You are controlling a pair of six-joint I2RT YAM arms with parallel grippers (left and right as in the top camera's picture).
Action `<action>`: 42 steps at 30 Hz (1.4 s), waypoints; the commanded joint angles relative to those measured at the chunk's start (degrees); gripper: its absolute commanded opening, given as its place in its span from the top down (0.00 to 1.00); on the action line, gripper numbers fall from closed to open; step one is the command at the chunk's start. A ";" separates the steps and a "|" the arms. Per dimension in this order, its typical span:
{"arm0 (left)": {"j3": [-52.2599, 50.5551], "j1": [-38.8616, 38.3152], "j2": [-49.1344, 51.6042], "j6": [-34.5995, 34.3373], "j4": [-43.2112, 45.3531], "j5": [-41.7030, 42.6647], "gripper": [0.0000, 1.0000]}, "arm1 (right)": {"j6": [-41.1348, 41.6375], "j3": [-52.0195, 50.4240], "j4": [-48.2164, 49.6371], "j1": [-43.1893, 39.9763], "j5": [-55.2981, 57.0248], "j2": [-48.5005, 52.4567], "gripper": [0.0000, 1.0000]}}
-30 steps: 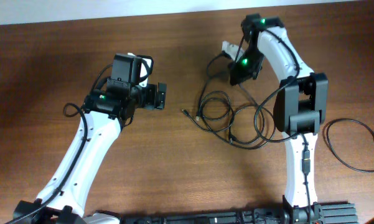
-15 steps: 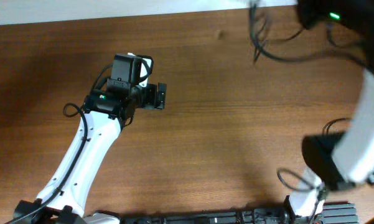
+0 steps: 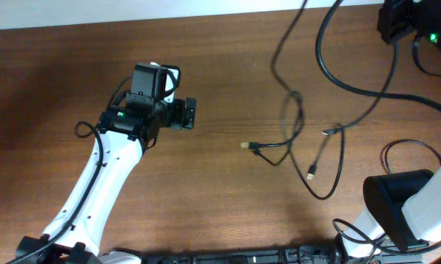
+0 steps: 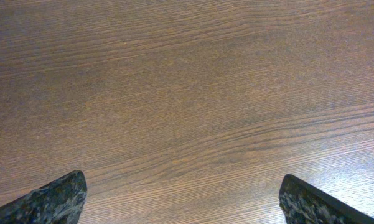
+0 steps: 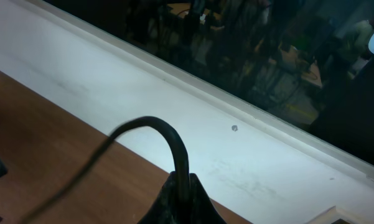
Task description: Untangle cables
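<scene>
The cables (image 3: 294,121) hang in long black strands from my raised right gripper (image 3: 398,20) at the top right, down towards the middle of the table. Small plug ends dangle at the left (image 3: 244,145), at the bottom (image 3: 310,175) and at mid-height (image 3: 326,132). In the right wrist view my right gripper (image 5: 182,186) is shut on one black cable (image 5: 168,134) that arches up out of the fingers. My left gripper (image 3: 191,114) stands open well to the left of the cables. In the left wrist view it (image 4: 182,202) has only bare wood between its fingertips (image 4: 56,199).
Another black cord (image 3: 414,144) loops at the right edge, partly behind the right arm's lower link (image 3: 400,209). A white wall strip (image 3: 132,11) runs along the table's far edge. The right wrist view faces that wall and a dark window (image 5: 236,37).
My right arm has swung up and towards the back right, lifting the cable bundle off the table; the cables now hang stretched out in long strands. The left arm has not moved.
</scene>
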 commanded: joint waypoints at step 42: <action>0.24 0.37 13.70 -6.40 25.40 64.81 0.01 | 2.86 0.22 4.00 0.22 -11.37 -0.33 0.96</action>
